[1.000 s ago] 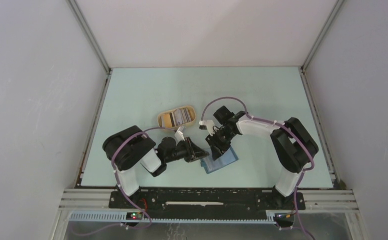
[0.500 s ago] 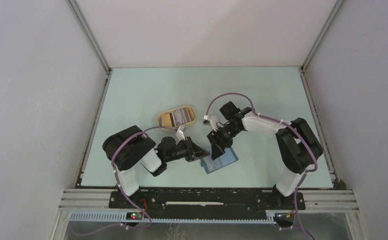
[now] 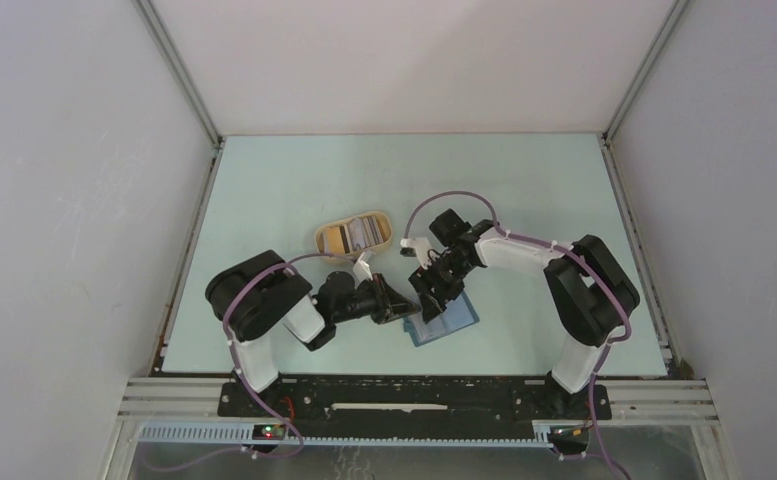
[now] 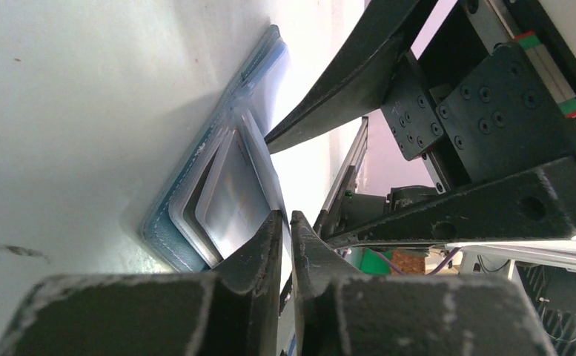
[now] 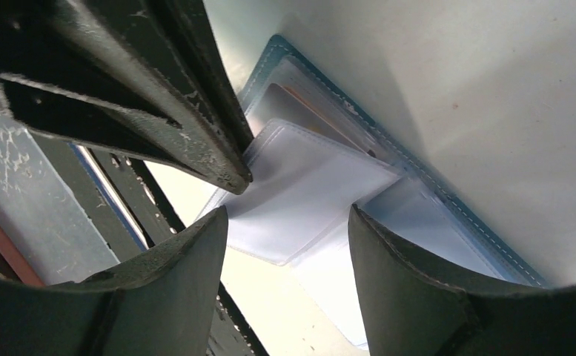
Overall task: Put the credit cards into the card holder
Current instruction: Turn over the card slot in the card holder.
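Note:
The teal-blue card holder (image 3: 450, 322) lies open on the table near the front, its clear sleeves fanned up. My left gripper (image 3: 407, 312) reaches in from the left and is shut on the edge of one clear sleeve (image 5: 299, 193); in the left wrist view (image 4: 286, 215) the jaws pinch that thin edge. A grey card (image 4: 233, 196) sits in a pocket of the holder (image 4: 167, 230). My right gripper (image 3: 430, 298) hovers over the holder (image 5: 425, 219), open and empty (image 5: 287, 211). An orange-tinted card (image 5: 292, 104) shows inside a back pocket.
A tan oval tray (image 3: 324, 245) stands behind the left gripper with several credit cards (image 3: 364, 230) standing in it. The two grippers are close together, the left fingers (image 5: 196, 141) just beside the right ones. White walls enclose the table on three sides.
The right gripper opened wider, staying over the card holder. The left gripper has closed and kept its place.

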{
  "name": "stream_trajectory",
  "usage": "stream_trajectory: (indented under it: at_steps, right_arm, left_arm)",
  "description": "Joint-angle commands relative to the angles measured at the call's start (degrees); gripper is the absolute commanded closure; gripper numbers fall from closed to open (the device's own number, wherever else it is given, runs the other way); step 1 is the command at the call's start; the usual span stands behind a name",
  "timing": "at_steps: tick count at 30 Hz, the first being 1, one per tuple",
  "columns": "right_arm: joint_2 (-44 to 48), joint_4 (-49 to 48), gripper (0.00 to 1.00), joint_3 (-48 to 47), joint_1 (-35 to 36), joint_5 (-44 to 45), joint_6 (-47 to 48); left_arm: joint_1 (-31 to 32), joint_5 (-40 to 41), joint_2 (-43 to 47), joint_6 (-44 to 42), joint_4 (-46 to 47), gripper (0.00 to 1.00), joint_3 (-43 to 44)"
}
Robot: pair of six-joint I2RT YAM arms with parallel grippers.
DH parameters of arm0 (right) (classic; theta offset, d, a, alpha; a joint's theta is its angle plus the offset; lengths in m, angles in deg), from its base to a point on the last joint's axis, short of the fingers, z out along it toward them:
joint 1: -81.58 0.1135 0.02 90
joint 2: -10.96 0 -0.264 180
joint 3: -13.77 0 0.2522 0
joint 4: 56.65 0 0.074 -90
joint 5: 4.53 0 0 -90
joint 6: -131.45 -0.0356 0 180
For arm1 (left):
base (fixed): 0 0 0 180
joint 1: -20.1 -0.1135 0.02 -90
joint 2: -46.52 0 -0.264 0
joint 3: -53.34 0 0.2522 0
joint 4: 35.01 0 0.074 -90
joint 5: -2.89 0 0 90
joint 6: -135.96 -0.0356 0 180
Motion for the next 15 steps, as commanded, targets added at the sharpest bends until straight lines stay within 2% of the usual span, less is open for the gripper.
stream_trajectory:
  at_steps: [1, 9, 15]
  right_arm:
    - [-0.9, -1.3, 0.31, -1.6, 0.7, 3.4, -1.4]
    - [0.2, -1.0, 0.29, -1.7, 1.5, 3.4, 0.3]
    - [-1.0, -1.1, 0.42, -1.6, 1.4, 5.6, 0.1]
  left_arm:
    - [-0.1, -0.7, 1.2, -1.2, 0.7, 0.87, 1.9]
    - [0.0, -0.7, 1.0, -0.9, 0.8, 0.90, 2.0]
    - [0.1, -0.9, 0.8, -0.7, 1.2, 0.87, 2.2]
